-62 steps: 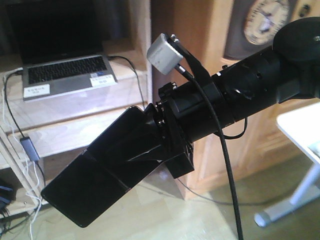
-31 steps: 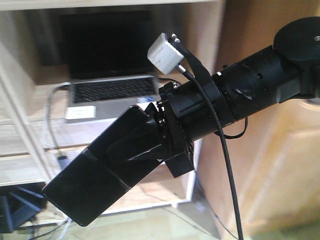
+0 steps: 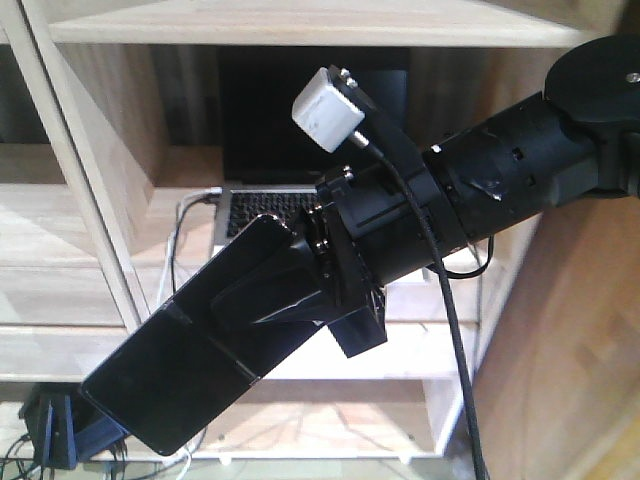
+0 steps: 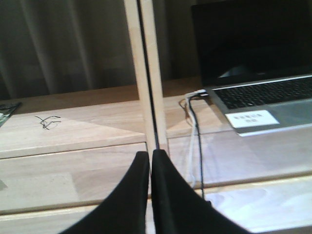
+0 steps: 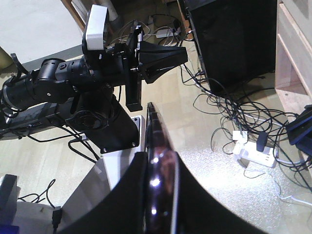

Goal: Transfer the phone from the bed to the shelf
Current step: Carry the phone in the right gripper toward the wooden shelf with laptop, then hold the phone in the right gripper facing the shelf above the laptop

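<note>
Just one phone (image 3: 170,375) in right tool (image 5: 157,161); one laptop (image 3: 262,210), one shelf (image 3: 300,20).

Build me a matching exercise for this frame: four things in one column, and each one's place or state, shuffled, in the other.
Things:
1. phone
2. laptop
3. left gripper
4. power strip

Place or state:
A. white, lying on the floor
B. shut, holding nothing
C. clamped in the right gripper
D. open on a board of the shelf

Pairs: 1-C, 2-D, 3-B, 4-A.
</note>
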### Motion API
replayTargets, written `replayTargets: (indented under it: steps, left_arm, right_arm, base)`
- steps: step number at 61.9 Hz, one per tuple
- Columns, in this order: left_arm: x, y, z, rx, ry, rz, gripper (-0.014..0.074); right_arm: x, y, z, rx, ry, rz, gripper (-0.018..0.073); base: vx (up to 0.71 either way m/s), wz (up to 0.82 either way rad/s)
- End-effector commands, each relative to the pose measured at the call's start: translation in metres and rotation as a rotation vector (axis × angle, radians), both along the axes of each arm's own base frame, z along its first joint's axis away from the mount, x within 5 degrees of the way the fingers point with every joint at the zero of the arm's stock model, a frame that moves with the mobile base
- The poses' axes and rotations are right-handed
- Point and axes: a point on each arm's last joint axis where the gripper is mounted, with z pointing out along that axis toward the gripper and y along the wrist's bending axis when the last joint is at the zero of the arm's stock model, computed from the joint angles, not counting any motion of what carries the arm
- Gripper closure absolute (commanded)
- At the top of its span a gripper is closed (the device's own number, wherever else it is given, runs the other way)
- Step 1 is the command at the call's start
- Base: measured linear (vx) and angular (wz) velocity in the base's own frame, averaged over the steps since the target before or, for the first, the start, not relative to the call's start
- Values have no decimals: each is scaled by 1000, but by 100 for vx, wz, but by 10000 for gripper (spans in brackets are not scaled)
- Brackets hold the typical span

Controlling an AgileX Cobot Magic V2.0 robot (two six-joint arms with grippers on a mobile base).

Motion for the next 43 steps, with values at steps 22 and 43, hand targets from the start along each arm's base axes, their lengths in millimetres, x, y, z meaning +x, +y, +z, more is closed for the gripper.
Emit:
replayTargets:
  steps: [22, 43]
  left_arm:
    - [-1, 0, 15, -18, -101, -1, 595]
    - [-1, 0, 15, -18, -101, -1, 595]
  right_arm:
    - [-13, -3, 25, 94, 7, 49, 562]
    - [-13, -3, 25, 94, 7, 49, 562]
  base:
    - [17, 3]
    - [14, -3]
